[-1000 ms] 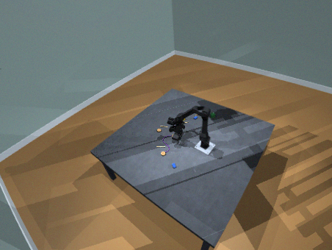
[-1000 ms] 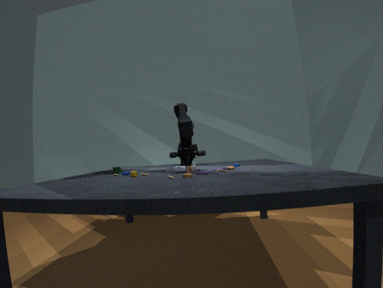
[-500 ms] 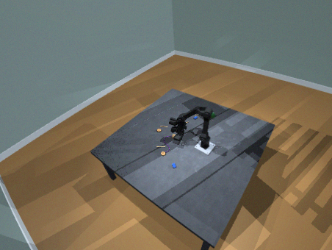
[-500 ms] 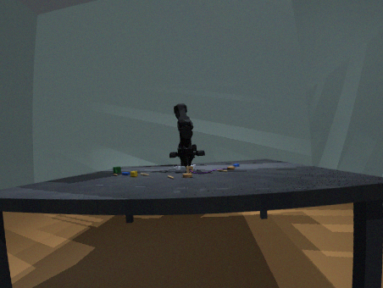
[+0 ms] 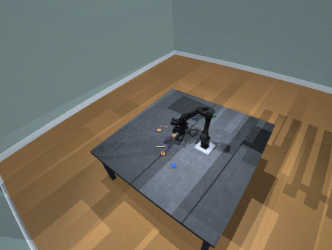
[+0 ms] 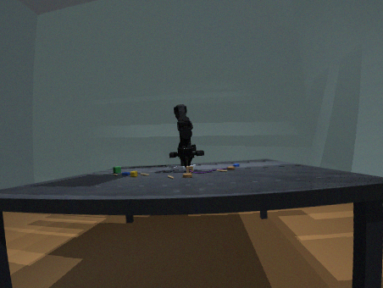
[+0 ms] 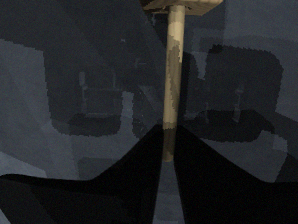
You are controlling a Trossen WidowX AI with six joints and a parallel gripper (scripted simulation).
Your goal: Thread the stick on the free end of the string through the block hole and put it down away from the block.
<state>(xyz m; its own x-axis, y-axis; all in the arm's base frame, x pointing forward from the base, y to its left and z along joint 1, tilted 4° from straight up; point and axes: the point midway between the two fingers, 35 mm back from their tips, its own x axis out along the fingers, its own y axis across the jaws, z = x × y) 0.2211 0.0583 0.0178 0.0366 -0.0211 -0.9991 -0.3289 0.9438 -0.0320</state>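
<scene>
My gripper [image 7: 167, 132] [image 5: 179, 139] [image 6: 185, 164] is low over the table, shut on the wooden stick [image 7: 173, 75]. The stick runs from between the fingertips to the wooden block [image 7: 204, 5] [image 5: 173, 136] [image 6: 190, 168]; its far end meets the block's near side at the top of the wrist view. The block is mostly cut off there, so whether the stick's tip is still inside the hole cannot be told. The purple string [image 5: 165, 140] [image 6: 204, 172] lies on the table from the block's other side toward the round button [image 5: 163, 153] [image 6: 230, 168]. No string shows on the gripper's side.
Loose sticks [image 5: 161, 146] [image 5: 164, 126] and another round button [image 5: 159, 130] [image 6: 187, 175] lie near the block. A blue piece [image 5: 174, 165] lies toward the front. Another blue piece [image 6: 125, 173], a yellow cube [image 6: 134, 174] and a green cube [image 6: 117, 169] stand farther off.
</scene>
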